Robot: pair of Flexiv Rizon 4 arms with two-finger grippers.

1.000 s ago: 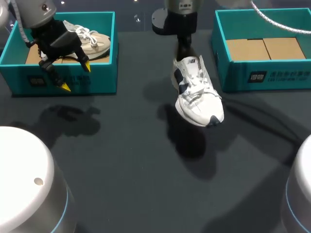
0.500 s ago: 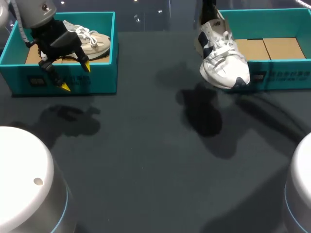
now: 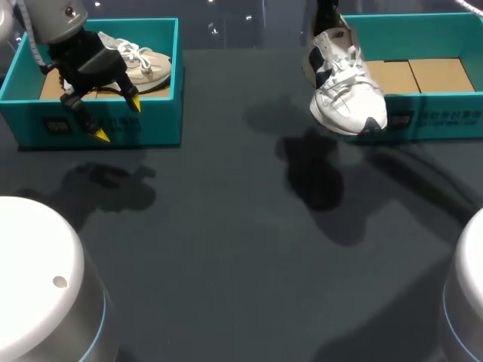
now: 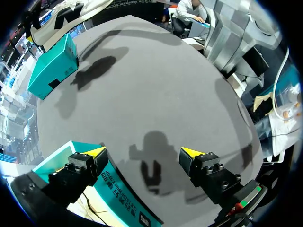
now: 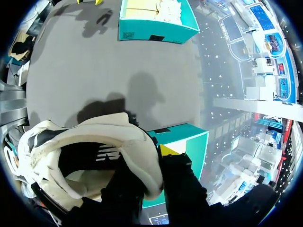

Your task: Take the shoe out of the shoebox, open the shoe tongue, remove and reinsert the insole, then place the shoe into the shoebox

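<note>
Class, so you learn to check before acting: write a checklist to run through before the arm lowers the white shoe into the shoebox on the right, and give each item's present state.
1. Grip: right gripper pinches the white shoe at its heel collar, and the shoe is clear of the table: ok.
2. Shoe above the right shoebox opening: it hangs at the box's left wall: not ok.
3. Box free inside: only its cardboard floor shows: ok.
4. Left gripper away: open, at the left shoebox: ok.
5. Insole seated: cannot tell.

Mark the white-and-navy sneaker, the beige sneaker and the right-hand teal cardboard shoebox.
White-and-navy laced sneaker (image 3: 346, 90): head view, on its laced upper.
Beige laced sneaker (image 3: 151, 66): head view, on its upper.
Right-hand teal cardboard shoebox (image 3: 453, 124): head view, on its front wall.
</note>
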